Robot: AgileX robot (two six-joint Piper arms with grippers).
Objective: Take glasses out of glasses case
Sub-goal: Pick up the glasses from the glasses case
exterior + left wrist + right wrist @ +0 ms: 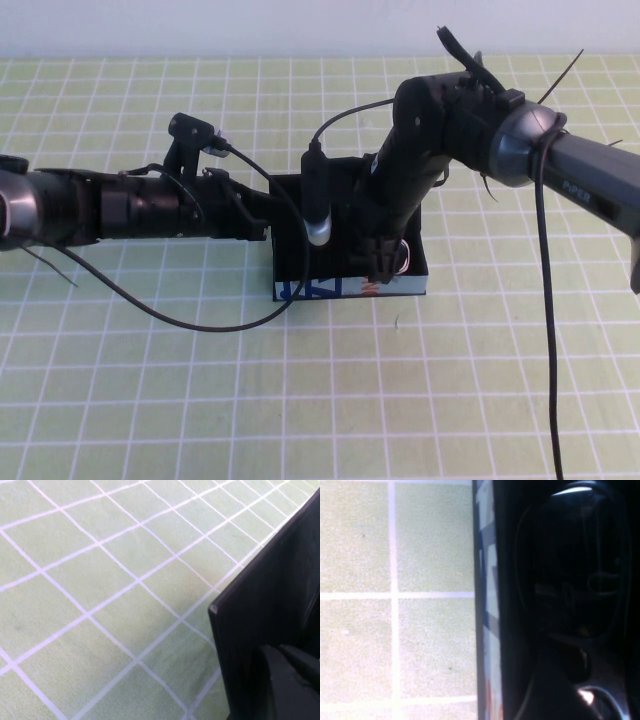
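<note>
With the black rectangular glasses case (350,285) open on the green gridded mat (200,400), the right gripper (383,262) reaches inside where the dark-lensed black plastic glasses (570,565) apparently lie unlifted, its grip unclear, while the left gripper (262,213), grip likewise unclear, sits at the case's left end.

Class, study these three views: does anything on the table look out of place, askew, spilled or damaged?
Nothing stands out. The glasses case sits square on the grid mat, open. The right gripper reaches down into it above the dark-lensed glasses; the left gripper is at the case's left wall. No spill or damage shows.
</note>
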